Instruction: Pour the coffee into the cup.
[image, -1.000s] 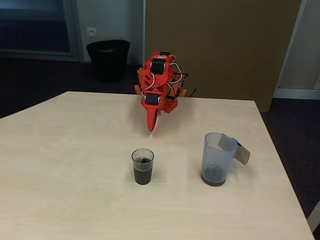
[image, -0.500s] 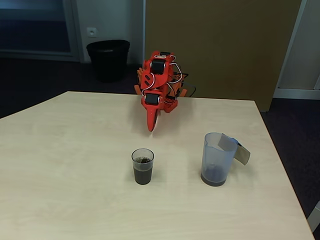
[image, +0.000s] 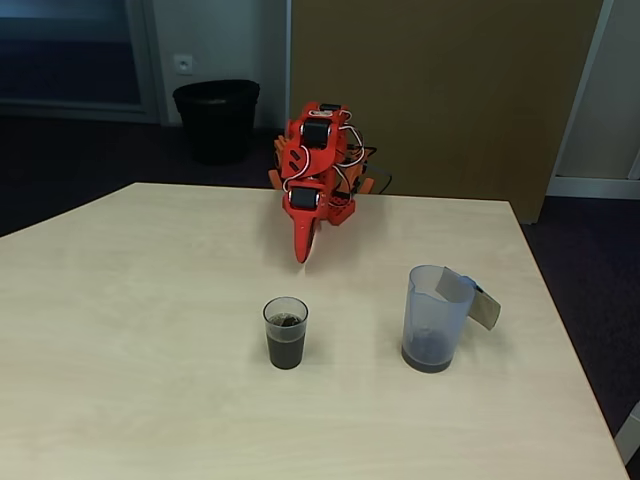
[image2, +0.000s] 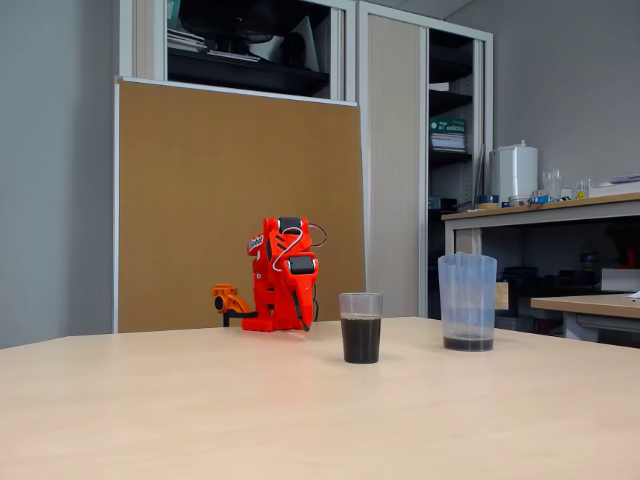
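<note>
The cup (image: 286, 333) stands upright on the pale wooden worktop (image: 130, 330), roughly at its middle, and it serves here as the landmark for everything else. The coffee (image: 286, 349) fills about its lower two-thirds, a dark band seen through the clear wall in both fixed views, also at (image2: 361, 339). To the right of the cup in a fixed view, well apart from it, stands the bluish translucent jug (image: 434, 318), upright, its grey handle turned away from the cup and only a thin dark residue at its bottom. Behind the cup, toward the far edge of the worktop, the orange arm (image: 317, 165) sits folded down on itself, and its gripper (image: 302, 240) points down and forward, its tip aimed roughly at the cup but well clear of it. The fingers appear closed together on nothing, forming one narrow wedge. Judging from this, the pour looks done: coffee sits in the cup, the jug is nearly empty and set down, and the arm looks parked. Were any further move called for, the jug lies forward of the gripper and off to the cup's right, its long axis vertical.
</note>
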